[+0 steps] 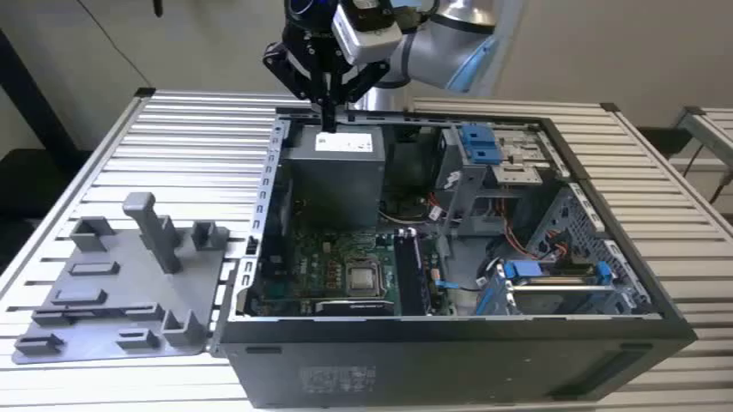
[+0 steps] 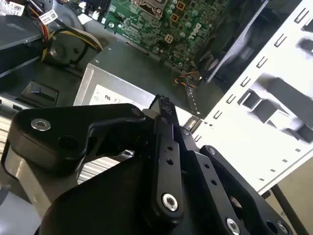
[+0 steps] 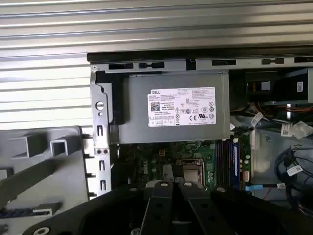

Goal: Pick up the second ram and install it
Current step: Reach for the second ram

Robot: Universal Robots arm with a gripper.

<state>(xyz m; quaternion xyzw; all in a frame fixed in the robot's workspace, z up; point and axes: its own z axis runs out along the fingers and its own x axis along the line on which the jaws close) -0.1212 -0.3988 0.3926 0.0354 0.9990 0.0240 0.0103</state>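
Note:
My gripper [image 1: 329, 118] hangs above the back of the open computer case [image 1: 246, 257], over the grey power supply [image 1: 332, 167]. Its two black fingers meet at the tips, shut with nothing between them, in both wrist views [image 2: 164, 105] [image 3: 174, 185]. A thin dark-blue strip that looks like the second ram [image 3: 24, 212] lies in the grey fixture plate [image 1: 115, 283], beside the case and well away from the gripper. A blue-edged stick [image 3: 235, 161] stands in the memory slots [image 1: 408, 268] on the green motherboard [image 1: 332, 257].
The fixture plate carries grey blocks and a tall post [image 1: 154, 232] on the exterior view's left. Inside the case are a processor socket [image 1: 364, 277], blue drive brackets [image 1: 481, 144], loose cables [image 1: 458, 275] and a drive cage [image 1: 561, 283]. The ribbed metal table [image 1: 172, 146] surrounds everything.

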